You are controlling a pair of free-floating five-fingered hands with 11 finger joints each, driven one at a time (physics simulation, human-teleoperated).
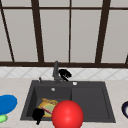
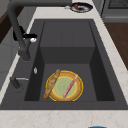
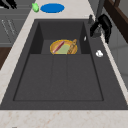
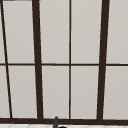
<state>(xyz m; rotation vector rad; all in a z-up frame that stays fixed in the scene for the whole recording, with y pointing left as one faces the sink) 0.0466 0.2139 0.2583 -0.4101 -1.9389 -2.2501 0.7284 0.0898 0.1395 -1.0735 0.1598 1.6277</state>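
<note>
Sitting beside the left hand (image 1: 38, 115), a round yellow plate (image 2: 79, 85) holds a brown bread stick (image 2: 51, 83) and a pink stick (image 2: 70, 86). The right hand (image 1: 65, 74) touches the dark tap (image 1: 56, 71). I cannot tell if either hand is curled, and a big red ball (image 1: 67, 115) hides part of the plate.

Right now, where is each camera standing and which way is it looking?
Front view: faces the sink and window; the right hand is by the faucet, the left hand at the front rim.
Left side view: looks along the sink from its left, at the plate; a hand sits behind the faucet.
Right side view: looks from the right; a hand by the faucet.
Upper view: faces the window.
Both side views share the plate.
</note>
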